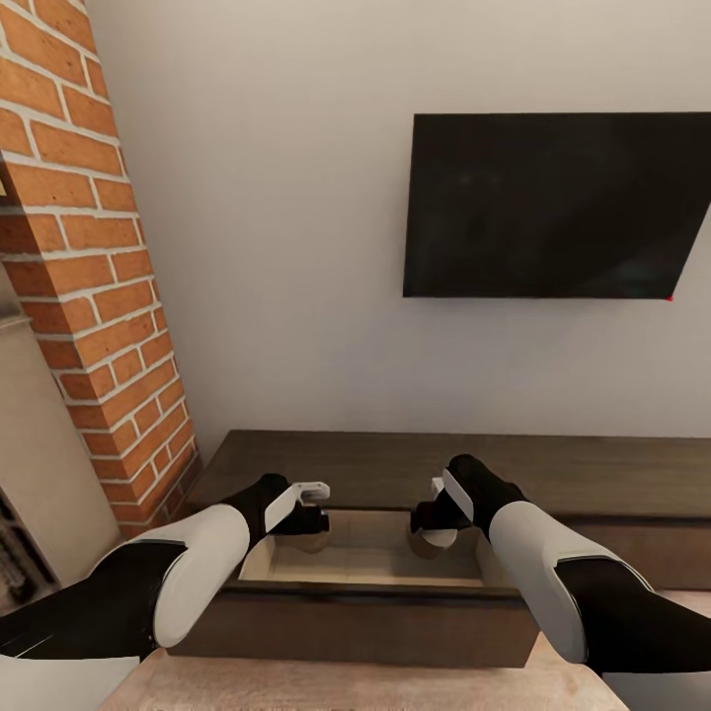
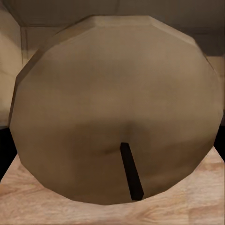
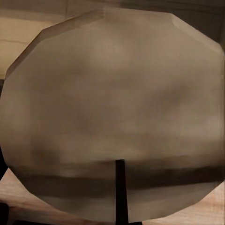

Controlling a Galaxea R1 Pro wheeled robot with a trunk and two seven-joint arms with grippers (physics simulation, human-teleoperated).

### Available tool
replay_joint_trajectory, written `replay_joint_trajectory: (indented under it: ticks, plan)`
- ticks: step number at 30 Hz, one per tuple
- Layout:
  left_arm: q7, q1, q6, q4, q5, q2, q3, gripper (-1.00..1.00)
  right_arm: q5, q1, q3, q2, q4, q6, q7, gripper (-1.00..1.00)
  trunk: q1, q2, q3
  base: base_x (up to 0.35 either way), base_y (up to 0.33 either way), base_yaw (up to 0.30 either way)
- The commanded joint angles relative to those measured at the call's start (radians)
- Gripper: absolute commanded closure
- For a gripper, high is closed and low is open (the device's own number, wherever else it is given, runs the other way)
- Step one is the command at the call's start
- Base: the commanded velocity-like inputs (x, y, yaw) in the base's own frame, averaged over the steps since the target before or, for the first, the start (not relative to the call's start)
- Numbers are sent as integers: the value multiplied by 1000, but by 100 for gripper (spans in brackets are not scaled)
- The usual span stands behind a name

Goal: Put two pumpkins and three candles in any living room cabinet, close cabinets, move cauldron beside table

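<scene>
My left gripper point(image 1: 314, 515) grips a squat round tan candle point(image 2: 117, 108) and my right gripper point(image 1: 433, 521) grips another squat cream candle point(image 3: 112, 117) (each wick points back at my wrist camera). Both hang over the pale-wood-lined open drawer point(image 1: 375, 565) of the long dark-brown wooden cabinet point(image 1: 592, 474), under the wall-hung black TV point(image 1: 558, 202), beside the brick fireplace point(image 1: 89, 247).

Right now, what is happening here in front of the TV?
The robot stands at the dark cabinet, whose drawer is pulled open. Both arms reach over it, and each gripper appears to hold a candle: the left gripper one candle, the right gripper another candle. Neither candle looks set down yet.
</scene>
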Motion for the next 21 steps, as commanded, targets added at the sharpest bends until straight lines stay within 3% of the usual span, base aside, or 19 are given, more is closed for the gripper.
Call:
replay_joint_trajectory:
  ticks: [1, 7, 21]
  plan:
    - [4, -1, -2, 0, 6, 0, 2, 100, -2, -1, 5, 0, -1, 5, 3, 100, 4, -8, -4, 0, 0, 0]
    - [4, 0, -44, 0, 5, 0, 2, 100, -2, -1, 5, 0, 0, 4, 3, 100, 27, -50, -23, 0, 0, 0]
    - [4, 1, -50, 0, 5, 0, 2, 100, -2, -1, 5, 0, 1, 4, 3, 100, 80, -148, -82, 0, 0, 0]
